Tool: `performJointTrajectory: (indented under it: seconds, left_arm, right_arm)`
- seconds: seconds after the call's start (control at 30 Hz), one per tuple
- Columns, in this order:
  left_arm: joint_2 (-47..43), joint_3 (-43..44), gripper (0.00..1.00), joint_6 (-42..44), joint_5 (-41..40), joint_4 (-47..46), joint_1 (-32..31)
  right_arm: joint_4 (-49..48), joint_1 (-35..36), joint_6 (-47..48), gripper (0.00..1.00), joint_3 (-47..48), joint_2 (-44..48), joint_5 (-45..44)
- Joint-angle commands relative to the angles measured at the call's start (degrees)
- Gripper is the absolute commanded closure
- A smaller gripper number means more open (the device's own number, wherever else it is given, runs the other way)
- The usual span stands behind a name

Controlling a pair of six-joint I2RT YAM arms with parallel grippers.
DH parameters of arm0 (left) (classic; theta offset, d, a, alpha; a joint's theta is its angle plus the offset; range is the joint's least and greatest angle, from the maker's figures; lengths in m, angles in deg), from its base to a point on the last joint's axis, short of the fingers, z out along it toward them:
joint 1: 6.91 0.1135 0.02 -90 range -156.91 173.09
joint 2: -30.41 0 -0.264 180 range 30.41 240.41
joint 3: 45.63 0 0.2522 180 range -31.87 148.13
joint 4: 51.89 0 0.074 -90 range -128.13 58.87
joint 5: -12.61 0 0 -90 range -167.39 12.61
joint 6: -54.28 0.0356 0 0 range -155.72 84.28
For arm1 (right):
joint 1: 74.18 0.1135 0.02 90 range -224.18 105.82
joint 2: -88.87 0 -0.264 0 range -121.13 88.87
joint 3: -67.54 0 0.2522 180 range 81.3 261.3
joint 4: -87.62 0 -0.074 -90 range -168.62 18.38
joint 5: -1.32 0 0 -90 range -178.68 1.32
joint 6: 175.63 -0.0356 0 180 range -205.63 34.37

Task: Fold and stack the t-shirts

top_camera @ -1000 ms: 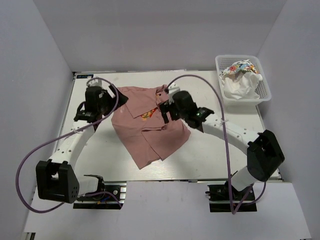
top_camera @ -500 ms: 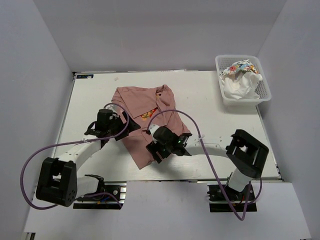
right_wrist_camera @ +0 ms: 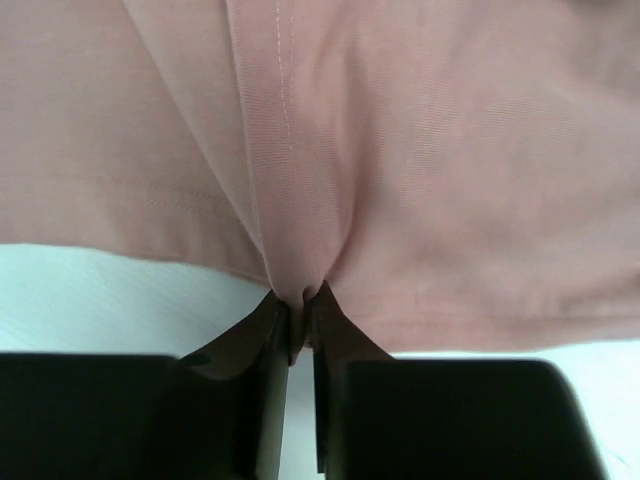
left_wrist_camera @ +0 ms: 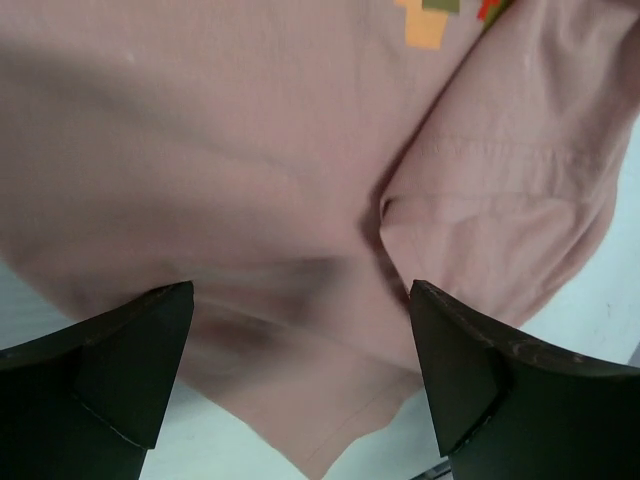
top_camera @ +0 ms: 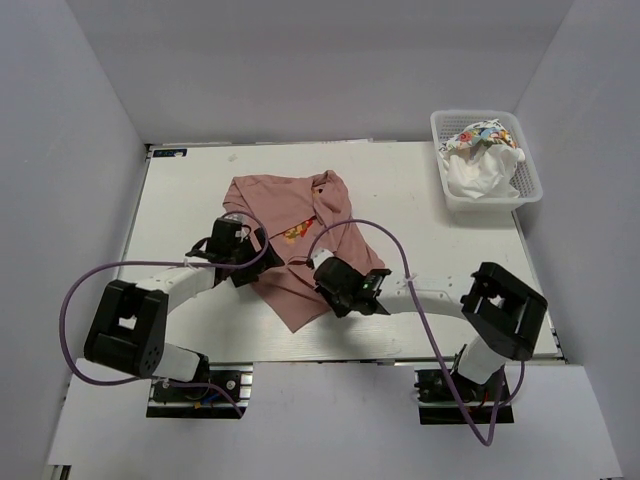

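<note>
This looks like a robot lab, not a home. A flat white bench [top_camera: 180, 190] sits inside a plain box of pale grey walls [top_camera: 70, 120], and the walls are bare. Two white and black robot arms, the left arm [top_camera: 180, 283] and the right arm [top_camera: 430, 297], are bolted at the near edge of the bench. Long purple cables [top_camera: 61, 320] loop out from them (one for each arm). A white plastic basket [top_camera: 492, 203] stands at the far right corner.

Wide-spread left claw [left_wrist_camera: 300, 292] over pink t-shirt [left_wrist_camera: 250, 150] (colourful print [left_wrist_camera: 425, 30] at top edge).
</note>
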Motion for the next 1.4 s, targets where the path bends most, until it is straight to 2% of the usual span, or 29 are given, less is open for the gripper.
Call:
performJointTrajectory:
  seconds: [0.0, 0.23, 0.33, 0.67, 0.97, 1.37]
  left_arm:
    - [3.6, 2.9, 0.0, 1.9, -7.8, 6.2, -0.1]
    - [11.4, 6.5, 0.0, 2.5, -11.2, 10.9, -0.1]
    - [13.9, 9.4, 0.0, 2.5, -15.8, 14.8, -0.1]
    - [17.1, 12.1, 0.0, 1.9, -23.3, 19.3, 0.9]
    - [19.7, 15.0, 0.0, 1.4, -28.5, 22.7, 0.9]
    - [22.4, 17.8, 0.0, 0.3, -34.3, 25.1, 2.0]
  right_arm:
    - [3.7, -0.4, -0.2, 0.88, -1.0, 4.3, -3.3]
    - [7.0, -0.5, 1.7, 0.88, 0.3, 6.4, -0.3]
    - [8.8, -0.6, 2.0, 0.88, 0.0, 7.4, -0.7]
    - [14.6, -1.8, -0.3, 0.94, -6.6, 13.4, -1.5]
    - [16.8, -3.1, -4.7, 0.94, -9.1, 21.2, 3.5]
    - [23.3, -3.2, -10.3, 0.91, -13.5, 23.9, 6.3]
